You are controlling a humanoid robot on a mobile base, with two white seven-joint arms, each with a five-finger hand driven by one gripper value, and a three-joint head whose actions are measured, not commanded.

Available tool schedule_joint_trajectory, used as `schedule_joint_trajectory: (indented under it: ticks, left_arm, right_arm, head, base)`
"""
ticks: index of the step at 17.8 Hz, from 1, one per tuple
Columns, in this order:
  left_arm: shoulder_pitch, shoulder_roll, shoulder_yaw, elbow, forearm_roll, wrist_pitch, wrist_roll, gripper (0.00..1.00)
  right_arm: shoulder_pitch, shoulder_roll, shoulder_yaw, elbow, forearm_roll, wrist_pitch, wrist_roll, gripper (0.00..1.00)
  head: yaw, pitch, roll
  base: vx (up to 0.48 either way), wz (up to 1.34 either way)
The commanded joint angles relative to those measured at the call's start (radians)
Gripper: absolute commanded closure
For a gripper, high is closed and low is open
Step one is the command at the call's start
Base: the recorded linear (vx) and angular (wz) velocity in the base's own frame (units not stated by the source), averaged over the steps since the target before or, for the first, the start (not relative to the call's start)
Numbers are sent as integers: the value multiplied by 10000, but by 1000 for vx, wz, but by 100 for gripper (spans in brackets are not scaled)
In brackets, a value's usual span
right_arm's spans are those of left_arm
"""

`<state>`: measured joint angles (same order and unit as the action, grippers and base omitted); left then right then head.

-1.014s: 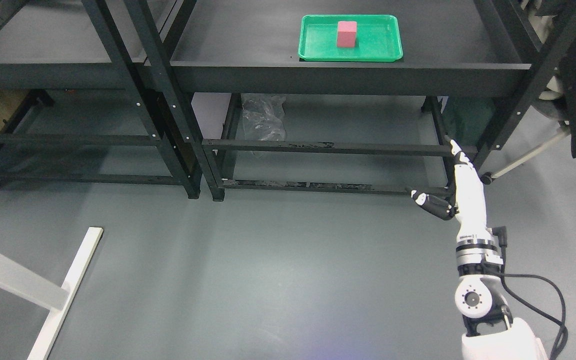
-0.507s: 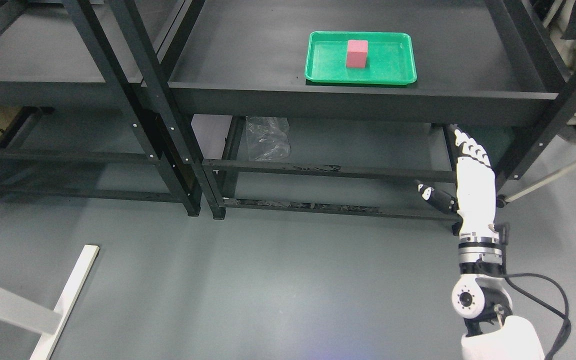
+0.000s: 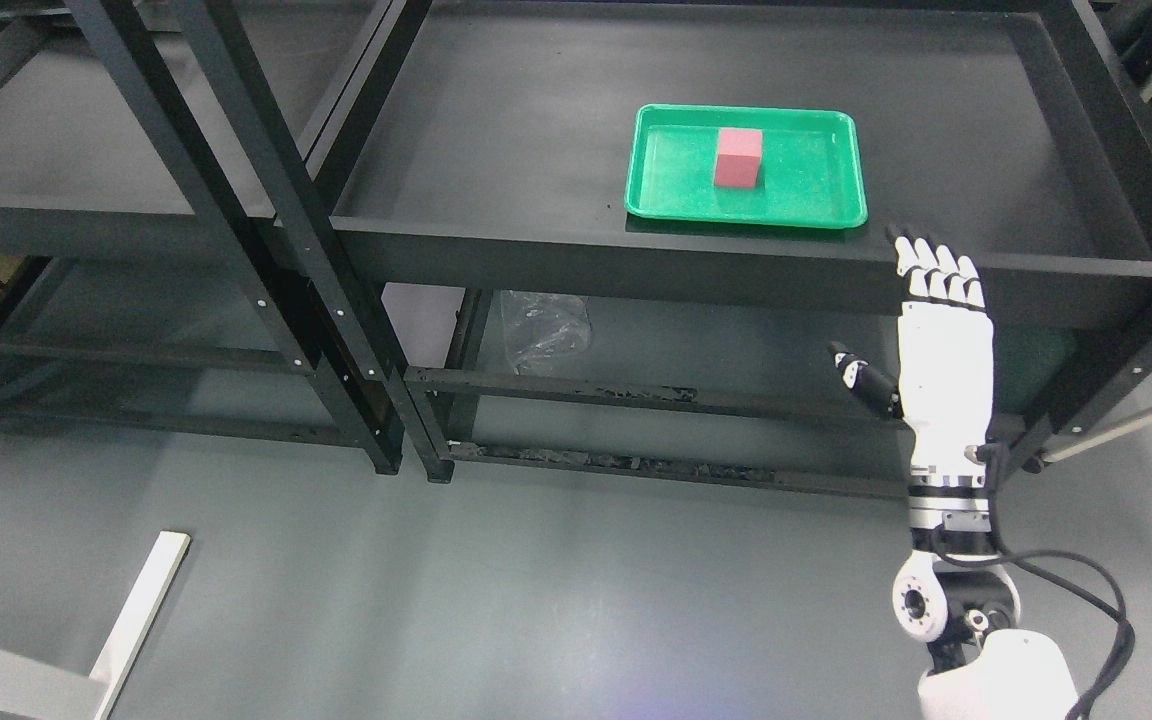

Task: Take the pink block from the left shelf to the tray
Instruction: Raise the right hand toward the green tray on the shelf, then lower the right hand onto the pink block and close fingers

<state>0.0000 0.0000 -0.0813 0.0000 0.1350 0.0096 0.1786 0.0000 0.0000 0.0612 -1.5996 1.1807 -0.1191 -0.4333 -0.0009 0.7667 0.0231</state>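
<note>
A pink block point(image 3: 738, 158) stands inside the green tray point(image 3: 666, 195) on the right shelf's upper deck point(image 3: 496, 130). My right hand point(image 3: 911, 300) is raised in front of that shelf's front rim, below and to the right of the tray. Its fingers point(image 3: 936, 268) point straight up, the thumb sticks out to the left, and it holds nothing. The left shelf's deck point(image 3: 56, 140) shows no block on it. My left arm is out of the picture.
Black shelf posts point(image 3: 276, 250) run diagonally between the two racks. A crumpled clear plastic bag point(image 3: 541, 330) lies under the right shelf. A white table leg point(image 3: 131, 620) crosses the floor at lower left. A cable point(image 3: 1086, 590) loops by my right forearm.
The camera has tilted up, so the shelves and tray sit lower in the picture. My right hand has risen from the lower crossbar to the front rim of the shelf, fingers still straight.
</note>
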Motion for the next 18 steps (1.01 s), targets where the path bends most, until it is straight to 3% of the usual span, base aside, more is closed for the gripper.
schedule_joint_trajectory:
  ticks: [1, 8, 18]
  left_arm:
    - [-291, 175, 0, -175, 0, -4, 9, 0]
    - [-291, 175, 0, -175, 0, -4, 9, 0]
    - [-291, 175, 0, -175, 0, -4, 9, 0]
  right_arm:
    - [-122, -174, 277, -19, 833, -52, 22, 0]
    - [-92, -174, 385, -19, 833, -37, 374, 0]
    - [-475, -174, 385, 380, 818, -52, 2091, 0]
  head:
    - [0, 0, 0]
    - [0, 0, 0]
    - [0, 0, 0]
  base:
    - [244, 49]
    - [247, 4]
    - [229, 30]
